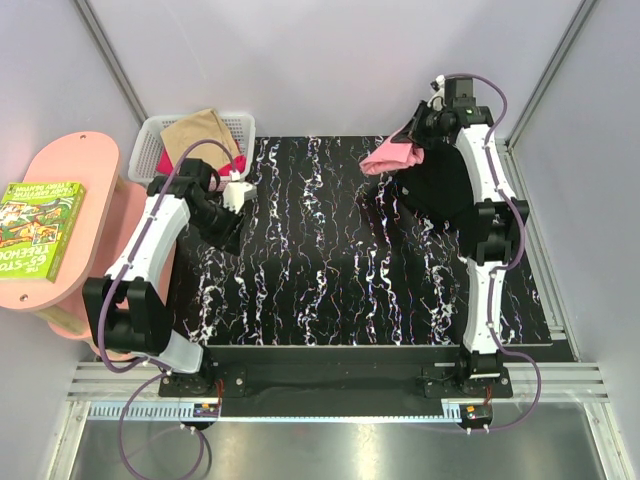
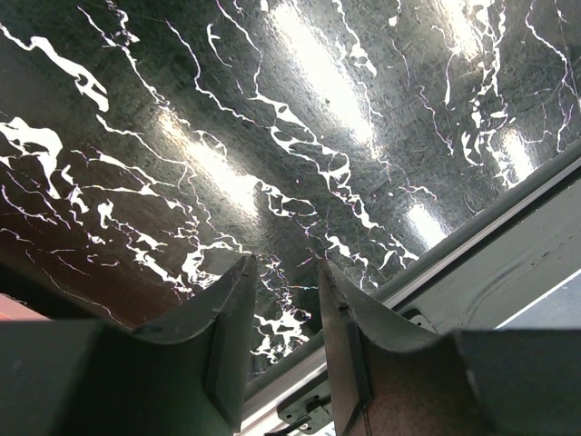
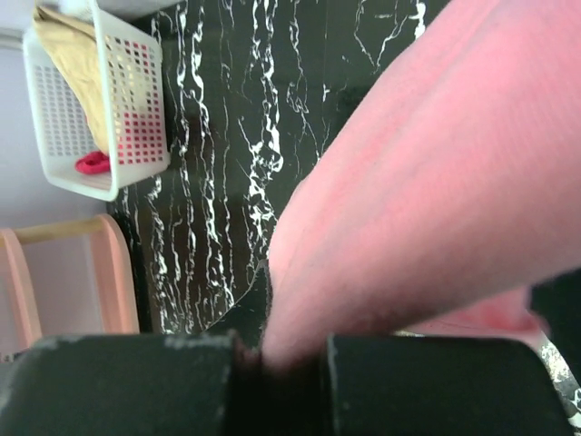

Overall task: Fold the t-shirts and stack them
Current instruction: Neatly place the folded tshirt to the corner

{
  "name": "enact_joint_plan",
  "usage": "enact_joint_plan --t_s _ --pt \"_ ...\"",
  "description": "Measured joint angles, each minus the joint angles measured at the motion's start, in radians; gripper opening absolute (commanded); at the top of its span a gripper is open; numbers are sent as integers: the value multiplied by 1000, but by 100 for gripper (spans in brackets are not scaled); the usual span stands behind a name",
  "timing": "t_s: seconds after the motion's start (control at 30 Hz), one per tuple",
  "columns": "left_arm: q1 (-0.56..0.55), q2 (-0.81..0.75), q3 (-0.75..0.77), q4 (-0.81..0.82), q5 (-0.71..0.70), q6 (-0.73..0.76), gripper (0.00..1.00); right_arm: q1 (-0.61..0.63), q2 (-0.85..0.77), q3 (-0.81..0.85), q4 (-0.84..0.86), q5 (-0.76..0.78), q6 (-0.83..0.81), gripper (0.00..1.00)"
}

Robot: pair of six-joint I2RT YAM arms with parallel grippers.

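Observation:
My right gripper [image 1: 418,133] is at the far right of the table, shut on a salmon pink t-shirt [image 1: 390,156] that hangs bunched from it. In the right wrist view the pink t-shirt [image 3: 427,182] fills the frame above the closed gripper [image 3: 277,356]. A black t-shirt [image 1: 441,190] lies on the table below it, and a black edge [image 3: 259,304] shows beside the pink cloth. A tan t-shirt [image 1: 200,131] and a magenta t-shirt [image 1: 236,162] lie in the basket. My left gripper [image 1: 236,203] is open and empty over the table's left side, its fingers [image 2: 238,313] apart.
The white mesh basket [image 1: 152,140] stands at the back left corner and shows in the right wrist view [image 3: 136,100]. A pink side table [image 1: 85,160] with a green book [image 1: 38,228] stands left of the black marbled table [image 1: 330,250]. Grey walls close in the sides.

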Motion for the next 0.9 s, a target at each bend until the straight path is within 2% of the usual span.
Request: enact_joint_plan --t_s 0.2,0.43,0.57,0.77,0.9 --pt "5 -21 -18 -12 0 11 38 -62 0 21 -8 30 36 0" --pt "10 -22 -18 -12 2 14 38 -214 -3 11 -20 63 51 0" --pt "10 -22 -18 -12 8 14 38 -245 -17 -17 -22 84 51 0" --pt "10 -22 -18 -13 10 15 38 -230 -90 -191 -35 119 38 0" --pt "10 -18 -17 -13 19 14 38 -224 -122 -356 -77 235 18 0"
